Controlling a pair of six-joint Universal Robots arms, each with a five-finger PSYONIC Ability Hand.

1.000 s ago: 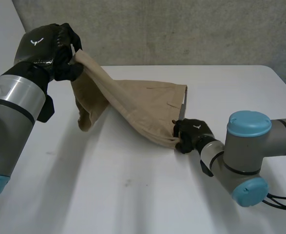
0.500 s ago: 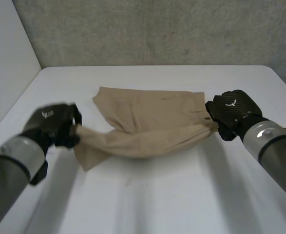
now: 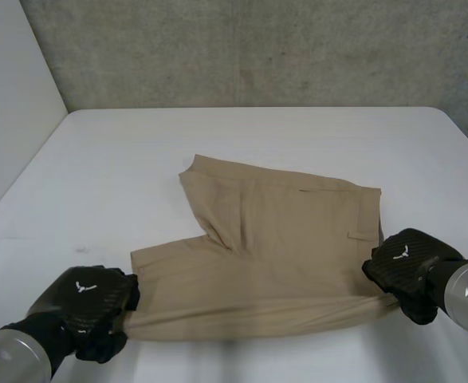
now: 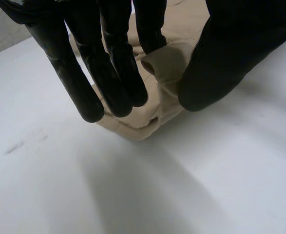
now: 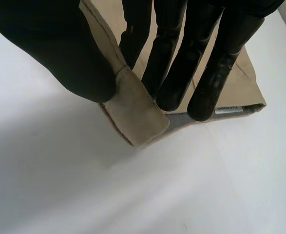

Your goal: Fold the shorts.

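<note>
White side wall [image 3: 10, 104] on the left, with a rough grey concrete wall [image 3: 257, 48] behind the desk. The white matte desk [image 3: 122, 159] has a few faint dark specks [image 3: 82, 249] near its left side. The left hand [image 3: 86, 307] is low at the near left, its thumb and fingers closed on a leg-hem corner of the shorts [image 3: 273, 247]; the wrist view shows the left hand [image 4: 230, 48] with a fold of the shorts [image 4: 167, 63] pinched. The tan shorts lie mostly flat mid-desk, with the near edge pulled between both hands. The right hand [image 3: 409, 267] at the near right pinches the waistband corner. In its wrist view, the right hand [image 5: 50, 48] clamps the shorts [image 5: 138, 109] between thumb and fingers, and a label [image 5: 228, 109] shows inside.
</note>
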